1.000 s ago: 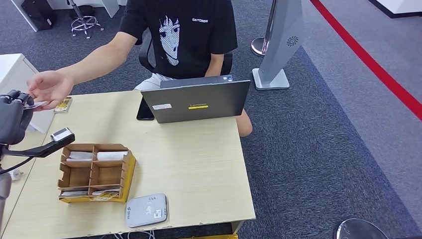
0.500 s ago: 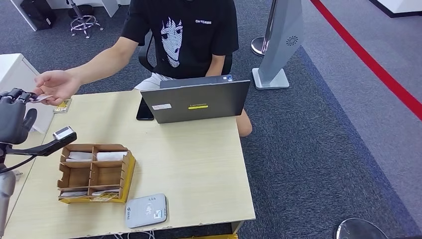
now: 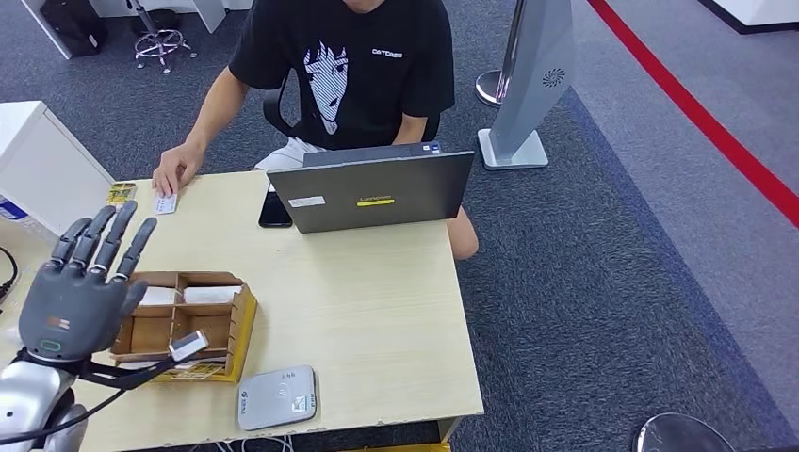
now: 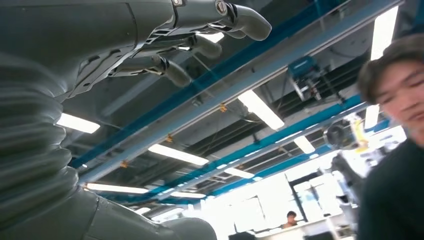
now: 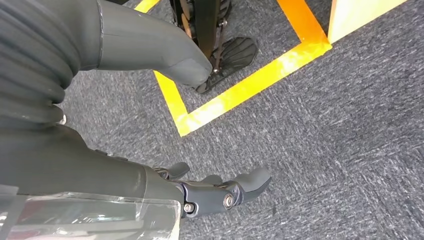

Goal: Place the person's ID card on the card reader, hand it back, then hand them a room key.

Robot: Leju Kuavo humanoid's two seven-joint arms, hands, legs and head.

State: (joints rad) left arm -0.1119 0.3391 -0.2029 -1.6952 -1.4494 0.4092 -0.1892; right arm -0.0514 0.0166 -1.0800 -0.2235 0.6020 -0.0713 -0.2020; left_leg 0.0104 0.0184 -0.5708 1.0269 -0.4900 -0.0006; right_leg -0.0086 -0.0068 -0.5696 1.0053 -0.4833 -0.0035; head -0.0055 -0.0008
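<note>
Both hands hold nothing: the left hand (image 3: pixel 80 292) hovers fingers spread above the tray (image 3: pixel 179 325), the right hand (image 5: pixel 220 192) hangs loosely open over carpet. The person's hand (image 3: pixel 176 172) rests on the card (image 3: pixel 166 202) at the table's (image 3: pixel 377 320) far corner.

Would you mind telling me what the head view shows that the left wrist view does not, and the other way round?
Head view alone: the table, the card reader, the divided box, the laptop, and the person's hand resting on a card at the table's far edge.
Left wrist view alone: the ceiling lights and blue beams overhead, seen from below.
Both: the left hand, fingers spread and holding nothing, and the person in a dark shirt.
</note>
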